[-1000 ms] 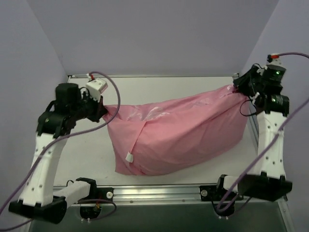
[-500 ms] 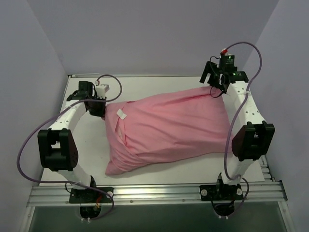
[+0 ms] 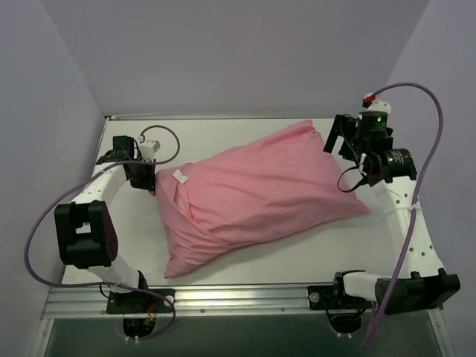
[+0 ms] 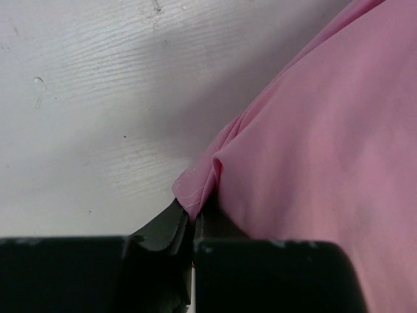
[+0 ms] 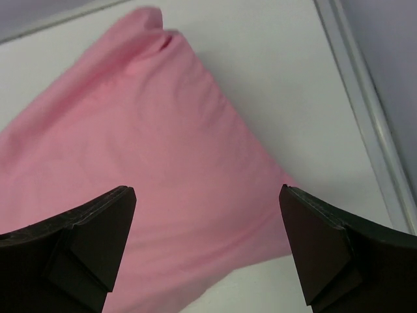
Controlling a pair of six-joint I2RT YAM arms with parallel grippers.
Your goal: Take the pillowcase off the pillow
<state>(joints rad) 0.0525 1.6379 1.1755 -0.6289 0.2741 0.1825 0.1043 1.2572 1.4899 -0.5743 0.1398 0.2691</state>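
Observation:
The pink pillowcase (image 3: 253,193) lies slack and diagonal across the table, with a small white tag (image 3: 181,176) near its left end. No pillow is in sight. My left gripper (image 3: 149,182) sits low at the left end, shut on a pinched fold of the pillowcase (image 4: 313,130). The pink cloth is caught between the left gripper's (image 4: 193,215) dark fingers. My right gripper (image 3: 338,141) hovers over the far right end with its jaws wide open. In the right wrist view, nothing is between the right gripper's (image 5: 207,192) fingers. The pillowcase (image 5: 150,143) lies below them.
The white table (image 3: 245,130) is boxed in by lavender walls at the back and sides. A metal rail (image 3: 245,297) runs along the near edge. The table's raised right edge (image 5: 365,111) passes close to the pillowcase's right corner.
My right gripper has opened, let go of the pillowcase's far right corner and drawn back to the right. The pillowcase has sunk from stretched to slack on the table. My left gripper still holds its corner.

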